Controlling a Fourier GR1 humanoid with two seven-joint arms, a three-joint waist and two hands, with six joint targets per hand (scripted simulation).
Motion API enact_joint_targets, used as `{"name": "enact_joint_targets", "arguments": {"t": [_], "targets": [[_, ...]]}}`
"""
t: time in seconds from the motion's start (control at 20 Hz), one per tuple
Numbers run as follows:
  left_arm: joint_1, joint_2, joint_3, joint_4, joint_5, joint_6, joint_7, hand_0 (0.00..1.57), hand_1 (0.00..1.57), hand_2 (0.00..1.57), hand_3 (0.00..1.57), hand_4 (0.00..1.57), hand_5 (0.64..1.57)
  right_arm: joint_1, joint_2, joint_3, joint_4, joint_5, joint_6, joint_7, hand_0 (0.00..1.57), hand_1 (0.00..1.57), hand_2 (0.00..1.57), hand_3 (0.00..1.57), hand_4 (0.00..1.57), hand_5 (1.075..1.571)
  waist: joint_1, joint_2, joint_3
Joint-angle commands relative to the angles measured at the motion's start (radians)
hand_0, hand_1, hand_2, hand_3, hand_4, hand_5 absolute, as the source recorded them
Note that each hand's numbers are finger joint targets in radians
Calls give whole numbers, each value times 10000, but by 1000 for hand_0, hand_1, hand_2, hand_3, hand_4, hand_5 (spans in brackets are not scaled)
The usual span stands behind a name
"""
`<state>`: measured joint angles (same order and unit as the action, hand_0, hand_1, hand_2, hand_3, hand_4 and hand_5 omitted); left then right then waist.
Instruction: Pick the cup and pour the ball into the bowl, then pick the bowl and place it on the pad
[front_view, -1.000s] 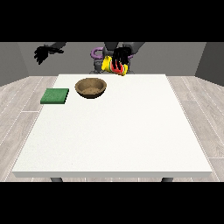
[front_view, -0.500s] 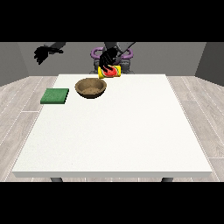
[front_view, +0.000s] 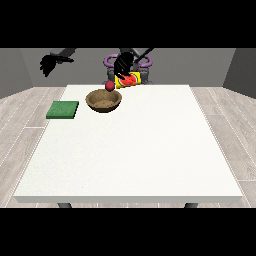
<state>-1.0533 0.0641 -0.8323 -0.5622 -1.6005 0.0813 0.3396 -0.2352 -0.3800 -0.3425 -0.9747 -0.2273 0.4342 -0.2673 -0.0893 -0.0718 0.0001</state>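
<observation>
**One ball in the air above the bowl**

One red ball shows just above the far rim of the wooden bowl, apart from the cup and from every finger. The yellow cup, with its red marking, lies tipped on its side just beyond the bowl and toward the view's right of it, its mouth turned toward the bowl. The hand at the view's right is above the cup with its fingers curled down round it, so the cup sits under and between the fingers while the ball hangs free below and to the bowl's side of them.

Compared with half a second ago, the cup is still on its side and in about the same place, and the ball, not seen outside the cup then, is now out of it.

The hand at the view's left is raised well beyond the bowl, above the far table edge; how its fingers lie cannot be told. The green pad lies flat on the white table, beside the bowl toward the view's left.
</observation>
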Motion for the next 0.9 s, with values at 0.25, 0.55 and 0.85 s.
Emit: {"name": "enact_joint_targets", "arguments": {"t": [0.25,0.55,0.85], "targets": [[1751,15,4847,-1886,4706,3038,727,1236,1236,1543,1425,1513,1196,723,165,-209,-113,-153,-317,277,0,0,0,0,225,1565,837,-215,-119],[3720,-625,6849,-3595,9126,4648,-518,0,0,0,0,419,1561,379,909,181,-543,-39,-631,64,0,0,0,0,354,1567,593,1029,-267],[5334,-637,7141,-5409,13271,3627,-3719,0,0,0,0,0,1563,143,1919,724,-1090,540,-1898,127,0,0,0,0,252,1571,908,1347,-112]]}}
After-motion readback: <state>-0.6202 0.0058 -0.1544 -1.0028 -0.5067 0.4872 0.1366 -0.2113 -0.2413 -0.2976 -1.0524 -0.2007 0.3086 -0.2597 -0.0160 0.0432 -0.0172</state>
